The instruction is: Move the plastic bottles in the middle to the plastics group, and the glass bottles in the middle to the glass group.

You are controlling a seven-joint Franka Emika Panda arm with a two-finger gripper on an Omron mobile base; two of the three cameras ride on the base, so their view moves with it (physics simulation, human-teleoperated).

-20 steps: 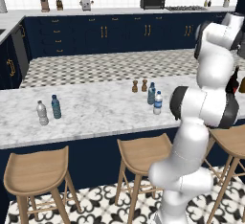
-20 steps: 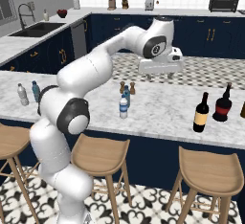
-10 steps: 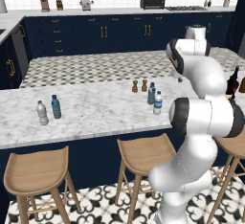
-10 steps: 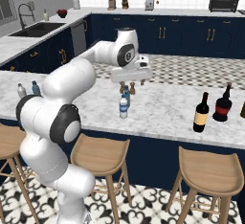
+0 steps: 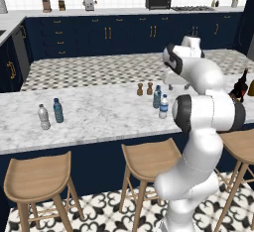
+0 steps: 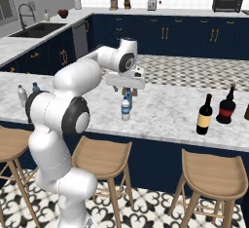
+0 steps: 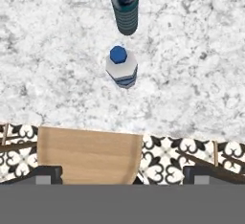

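Note:
Two plastic bottles stand mid-counter: a clear one with a blue cap (image 7: 122, 67) (image 6: 125, 109) (image 5: 163, 106) and, just beyond it, a teal one (image 7: 125, 7) (image 6: 128, 95) (image 5: 157, 97). My gripper (image 7: 123, 175) (image 6: 125, 86) (image 5: 177, 83) hangs open above the clear bottle, holding nothing. The plastics group, a greyish bottle (image 5: 43, 117) and a teal bottle (image 5: 58, 110), stands at the counter's left end. At the right end the yellow-labelled wine bottle (image 6: 204, 116) stands beside the glass group's red-labelled bottle (image 6: 226, 107).
Two small brown shakers (image 5: 140, 89) (image 5: 149, 88) stand just behind the middle bottles. Wooden stools (image 7: 88, 156) (image 6: 99, 156) line the near edge of the marble counter (image 5: 99, 112). A brownish bottle (image 6: 247, 112) shows at the far right edge.
The arm has come down and nearer from the far side of the counter's middle, bringing the hand over the clear bottle. The jaws have stayed open and the bottles have not moved.

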